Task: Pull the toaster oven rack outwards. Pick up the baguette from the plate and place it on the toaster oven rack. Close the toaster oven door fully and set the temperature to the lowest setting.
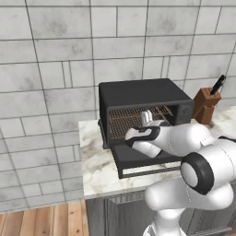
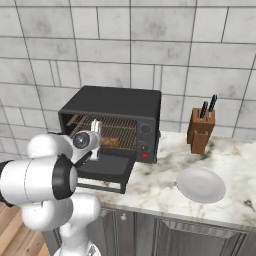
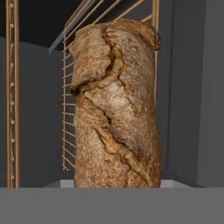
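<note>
One toaster oven (image 1: 144, 94) stands on the marble desk (image 2: 165, 192) against the tiled wall, its control strip with a red light on the right. Its one toaster oven door (image 1: 145, 161) hangs open, folded down flat toward the near side — the bar handle runs along its near edge.

Inside the cavity sits one toaster oven rack (image 1: 123, 122), a copper-brown wire grid. The claw (image 2: 96, 131) reaches into the oven's mouth above the open door. Whether its fingers are spread or clenched cannot be told from these views; the baguette (image 3: 116, 105) lies right before the hand camera, and a fingertip shows on each side of it.

There is one baguette. In the hand view its long axis runs from bottom to top, a cracked crust down its length, with rack wires to either side of it and behind. In the right base view it shows as an orange-brown piece on the rack just right of the claw, though which way it points in the room cannot be told there.

To the right of the oven, one white plate (image 2: 201, 184) lies bare on the desk — well apart from the door. Farther back stands one wooden knife block (image 2: 201, 131) with two dark handles.
</note>
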